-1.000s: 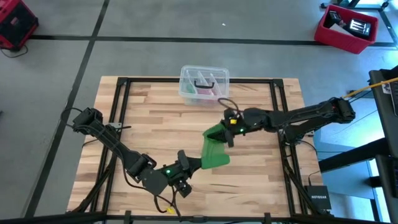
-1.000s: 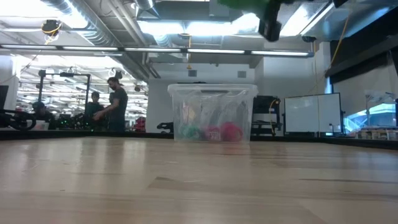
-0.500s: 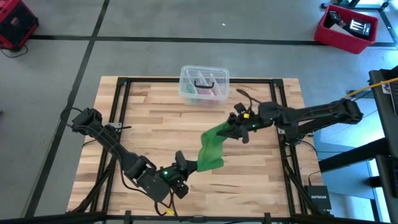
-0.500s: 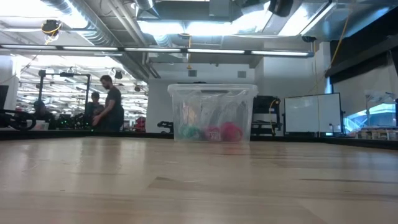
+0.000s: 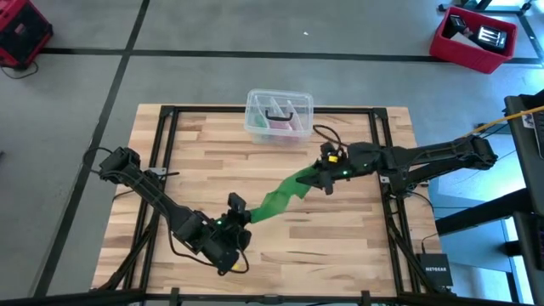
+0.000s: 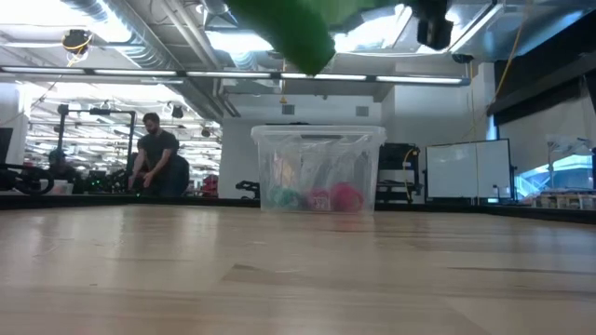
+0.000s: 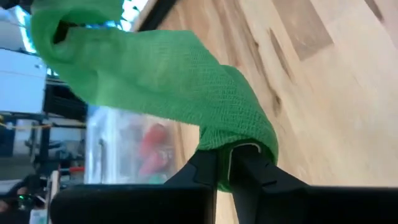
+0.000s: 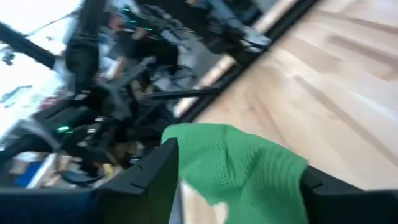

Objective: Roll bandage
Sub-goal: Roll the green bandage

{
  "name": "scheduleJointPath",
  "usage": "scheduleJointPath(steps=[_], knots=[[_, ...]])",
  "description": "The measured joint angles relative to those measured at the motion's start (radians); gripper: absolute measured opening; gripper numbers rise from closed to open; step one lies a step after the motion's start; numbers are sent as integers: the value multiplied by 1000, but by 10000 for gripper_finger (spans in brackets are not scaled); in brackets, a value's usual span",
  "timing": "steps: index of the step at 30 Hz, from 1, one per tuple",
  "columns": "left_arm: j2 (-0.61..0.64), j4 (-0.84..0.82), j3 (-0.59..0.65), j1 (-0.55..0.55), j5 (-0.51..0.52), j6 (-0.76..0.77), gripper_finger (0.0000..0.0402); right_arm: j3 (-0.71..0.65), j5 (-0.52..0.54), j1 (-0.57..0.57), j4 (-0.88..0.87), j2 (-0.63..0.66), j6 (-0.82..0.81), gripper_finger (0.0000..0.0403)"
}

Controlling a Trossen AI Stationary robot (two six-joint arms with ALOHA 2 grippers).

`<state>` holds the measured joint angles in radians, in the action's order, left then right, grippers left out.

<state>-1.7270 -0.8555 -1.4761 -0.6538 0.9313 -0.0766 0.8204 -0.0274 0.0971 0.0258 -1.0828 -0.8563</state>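
Note:
The bright green bandage (image 5: 276,197) stretches as a band above the table between my two grippers. My left gripper (image 5: 238,210) is shut on its near-left end, over the table's near middle. My right gripper (image 5: 324,179), part open, holds its far-right end, over the table's right middle. In the left wrist view the band (image 7: 155,74) runs away from my fingers. In the low view it shows as a green blur (image 6: 289,28) at the top. My left gripper pinches the bandage's near-left end (image 7: 239,144) between its two fingers; the cloth wraps over the fingertips. The end is lifted clear of the table and the band leads away toward the other gripper. My right gripper holds the bandage's far-right end (image 8: 239,174) between its two fingers (image 8: 155,171), across the band's width. One layer or several, I cannot tell. The end is clear of the table.
A clear plastic box (image 5: 279,116) with pink and dark items stands at the table's far edge, middle; it also shows in the low view (image 6: 318,169). Bare wood lies below and around the band. People stand in the room beyond the table (image 6: 158,167).
My left gripper has gone toward the table's left edge, and my right gripper a little toward the right edge. The bandage, which hung folded and slack between them, has been drawn out into a longer, straighter band clear of the table.

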Motion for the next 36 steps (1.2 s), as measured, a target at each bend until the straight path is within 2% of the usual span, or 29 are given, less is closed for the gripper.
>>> scheduleJointPath(steps=[5,8,12,14,16,18,22,24,27,30,33,36], knots=[[-17,-33,0,1,-27,28,17,0,16,0,-63,0,-2,198],[-19,-33,0,10,-60,39,17,0,-23,1,-84,0,-26,198],[-21,-54,1,27,-97,68,17,1,-123,1,-205,0,-110,198],[-21,-43,1,30,-116,77,17,1,-126,2,-264,0,-118,198],[-21,-29,1,30,-140,77,17,1,-63,2,-289,0,-119,198],[-21,11,1,29,-216,82,17,1,7,1,-291,0,-102,198],[-18,108,1,38,-509,101,17,1,114,1,-287,0,-26,198],[-4,142,1,44,-599,105,17,1,128,1,-287,0,16,198],[36,183,2,55,-634,98,17,1,113,4,-286,0,82,198],[100,261,2,69,-634,80,17,1,149,69,-291,0,153,198],[180,365,2,82,-634,77,17,1,245,194,-291,0,210,198],[246,444,2,93,-637,97,17,1,394,334,-289,0,255,198]])
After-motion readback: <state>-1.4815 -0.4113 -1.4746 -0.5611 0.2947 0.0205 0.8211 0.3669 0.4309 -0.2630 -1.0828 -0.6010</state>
